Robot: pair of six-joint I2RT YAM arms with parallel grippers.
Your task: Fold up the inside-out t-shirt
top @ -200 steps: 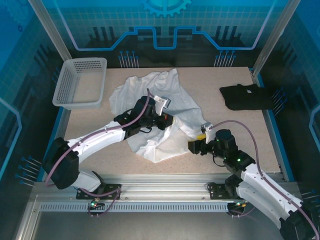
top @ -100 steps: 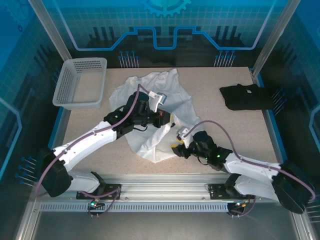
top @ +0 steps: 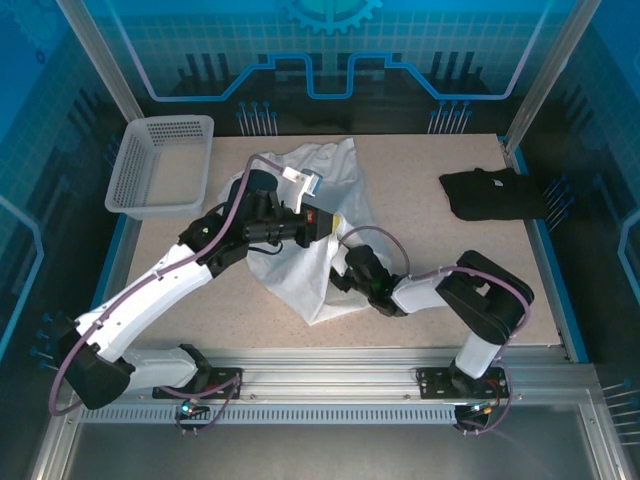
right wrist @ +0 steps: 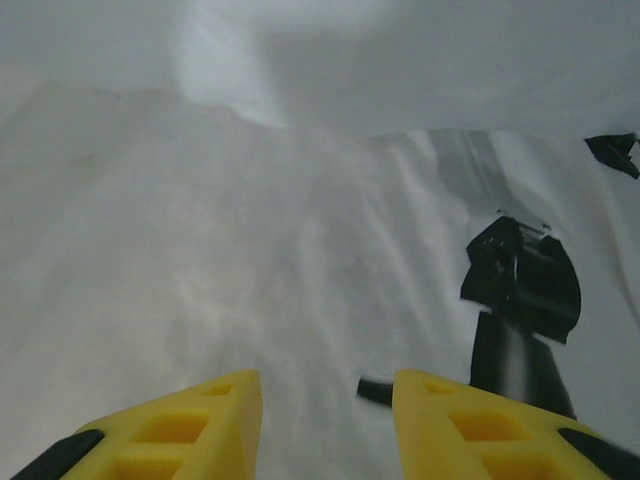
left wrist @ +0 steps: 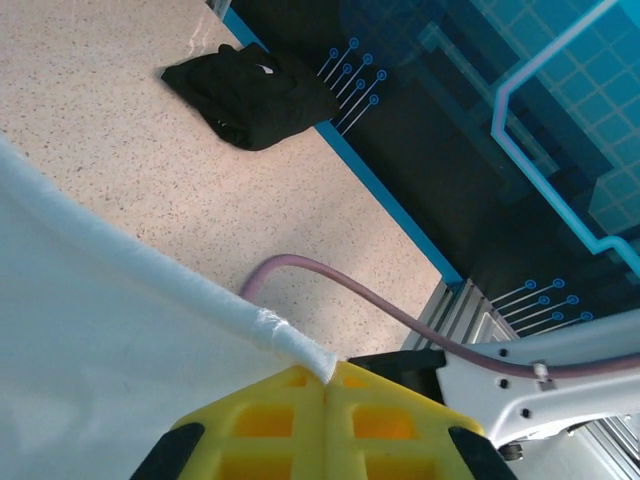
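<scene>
Top camera: high behind arm bases point(top: 200, 380), facing down. Wrist cameras sit just behind left hand point(left wrist: 327, 378) and right hand point(right wrist: 325, 400). All three share white wrinkled cotton t-shirt point(top: 325, 160).

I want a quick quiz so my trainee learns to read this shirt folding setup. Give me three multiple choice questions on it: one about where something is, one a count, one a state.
1. Where does the black garment lie on the table?
A. At the near edge, between the arm bases
B. Toward the far right corner
C. Draped over the left arm

2. How many garments are on the table?
A. One
B. Two
C. Three

3. What state is the left pincer in?
A. Shut on the hem of the white t-shirt
B. Wide open above bare table
C. Shut on the black garment

Answers:
1. B: the top view shows it near the right rail, apart from the shirt.
2. B: there is one white t-shirt and one black garment.
3. A: the left wrist view shows it closed with the white hem pinched.
</scene>
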